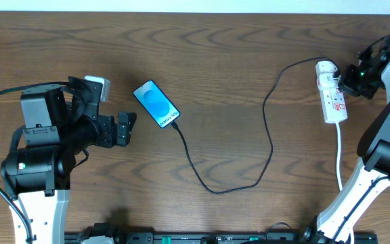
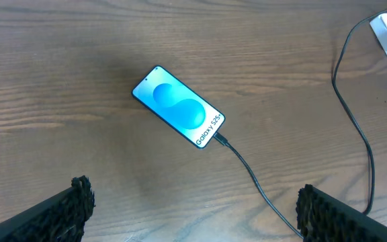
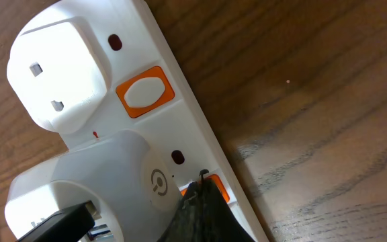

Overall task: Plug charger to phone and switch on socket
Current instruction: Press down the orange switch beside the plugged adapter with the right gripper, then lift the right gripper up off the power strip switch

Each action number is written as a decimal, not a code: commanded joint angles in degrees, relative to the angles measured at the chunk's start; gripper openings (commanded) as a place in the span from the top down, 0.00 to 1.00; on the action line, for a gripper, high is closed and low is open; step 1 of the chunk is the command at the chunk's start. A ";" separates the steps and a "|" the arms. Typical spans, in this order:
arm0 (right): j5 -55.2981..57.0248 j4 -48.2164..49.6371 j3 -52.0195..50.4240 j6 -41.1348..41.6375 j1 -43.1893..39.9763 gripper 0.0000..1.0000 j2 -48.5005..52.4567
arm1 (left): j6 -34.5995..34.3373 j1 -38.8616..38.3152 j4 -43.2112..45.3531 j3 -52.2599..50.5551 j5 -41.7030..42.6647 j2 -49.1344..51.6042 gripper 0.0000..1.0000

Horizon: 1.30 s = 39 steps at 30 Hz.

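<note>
Across the wooden surface point(image 1: 235, 41), the socket point(image 1: 332, 95) serves as the landmark: a long white strip lying flat, its white cord point(image 1: 339, 156) running back toward the robot. It looks like light, hollow plastic, so a sideways shove would probably skate it over the smooth wood; pressure is best sent straight down into it.

From the adapter point(image 3: 119, 181) seated in the socket, the charger point(image 1: 271, 146) loops away to the left. It is thin, black and limp, so it cannot be pushed along its length. The only firm hold on it is the short stiff plug tip point(image 2: 220, 140).

That tip appears seated in the phone point(image 1: 156, 104), which lies flat and screen-up, well left of the socket. Glassy and likely slick, it is best steadied by its long edges.

Farther from the socket than the phone, the left fingers point(image 2: 66, 208) are spread wide and hold nothing. At the socket itself, the right fingers point(image 3: 203, 202) are pressed together into one blunt tip. That tip is set on the small orange switch point(image 3: 218, 193) beside the adapter, likely a stiff rocker that wants a firm, centred press.
</note>
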 commanded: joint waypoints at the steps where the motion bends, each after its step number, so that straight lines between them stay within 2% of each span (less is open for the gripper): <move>1: -12.96 -1.90 -2.40 0.79 6.67 0.99 2.23 | 0.79 0.24 0.02 0.15 0.52 0.22 0.02; 16: -16.76 -2.95 -2.40 1.14 6.64 0.99 2.23 | 0.79 0.24 0.02 0.15 0.52 0.22 0.02; 21: -16.79 -2.93 -2.40 -1.95 6.64 0.99 2.23 | 0.79 0.24 0.02 0.15 0.52 0.22 0.02; 30: -12.44 0.11 -2.27 -2.86 6.21 0.99 2.19 | 0.79 0.24 0.02 0.15 0.52 0.22 0.02; 39: -12.44 -0.72 0.42 -2.89 2.34 0.99 -0.46 | 0.79 0.24 0.02 0.15 0.52 0.22 0.02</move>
